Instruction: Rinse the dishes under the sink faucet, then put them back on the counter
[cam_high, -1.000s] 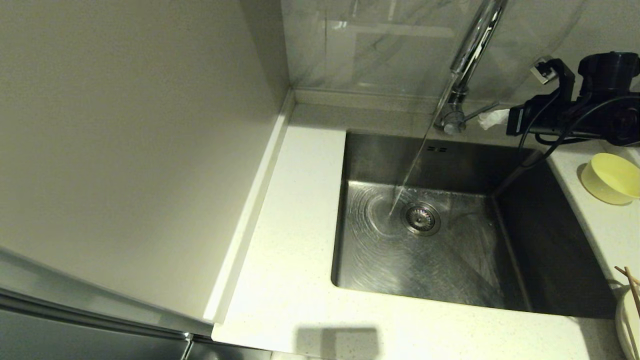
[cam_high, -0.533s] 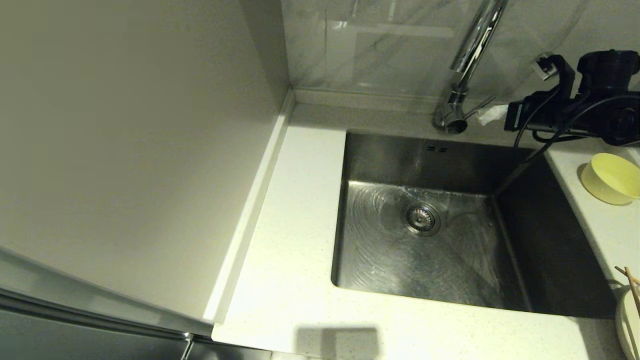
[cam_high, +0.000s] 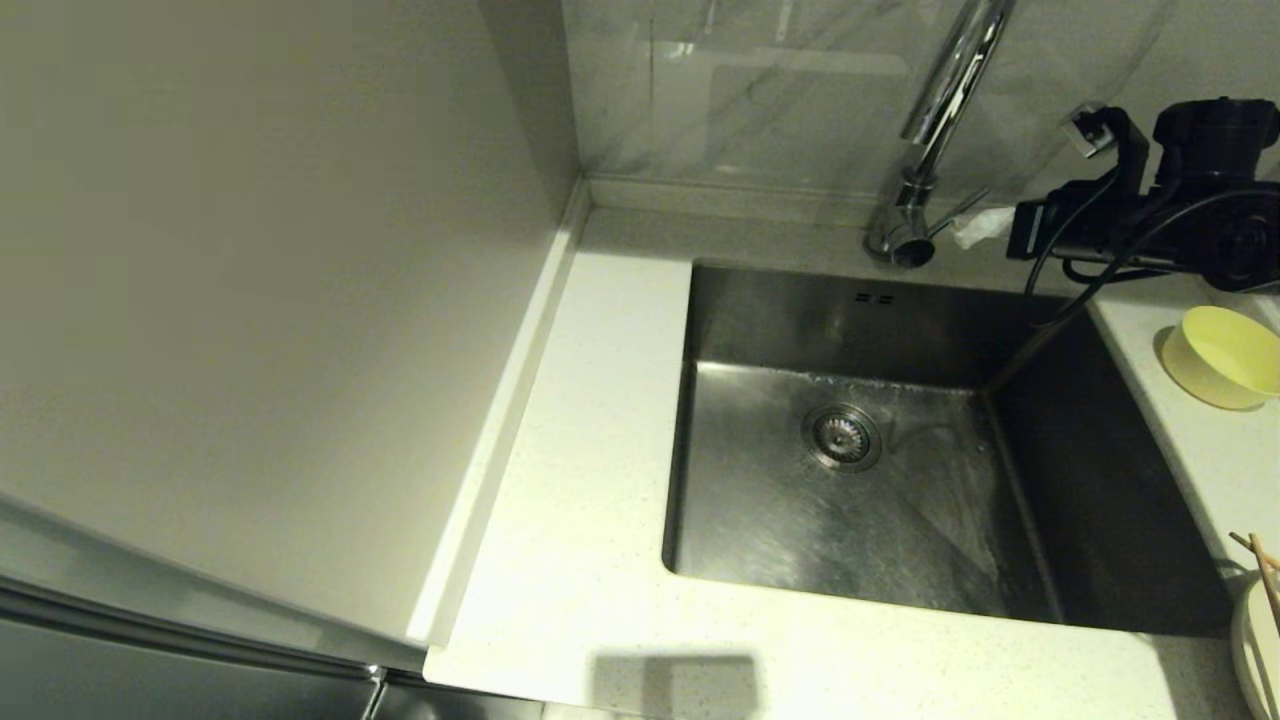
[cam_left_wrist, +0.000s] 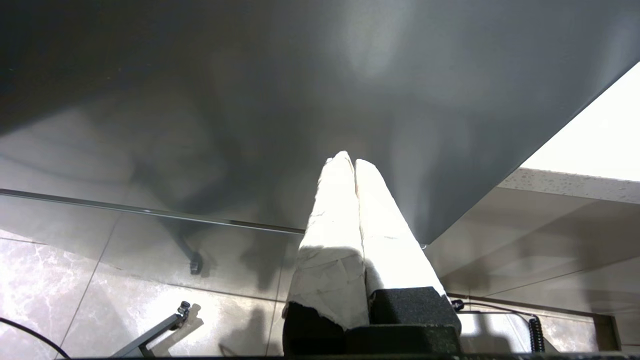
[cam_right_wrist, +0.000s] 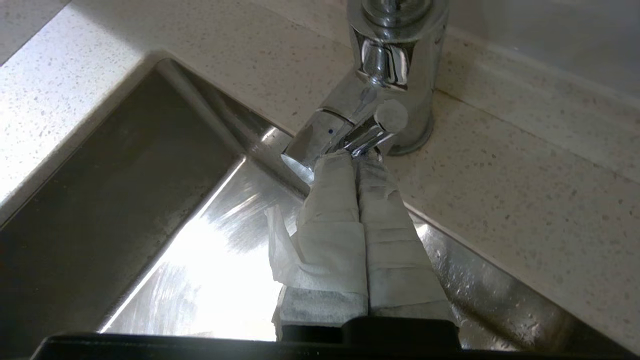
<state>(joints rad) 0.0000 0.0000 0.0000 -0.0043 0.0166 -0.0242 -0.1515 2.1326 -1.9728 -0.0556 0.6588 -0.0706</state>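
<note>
Chrome, wet and slick, is what the right gripper meets; its paper-wrapped jaws are pressed together, tips against the faucet lever, holding nothing; no water runs from the spout. In the head view the faucet stands at one o'clock of the steel sink; the yellow bowl sits at three o'clock on the counter; the plate and chopsticks lie at four o'clock, mostly cut off. The bowl looks light and rigid, probably slippery when wet; pinching its rim seems best. The left gripper, also closed and empty, hangs parked out past the counter's edge.
</note>
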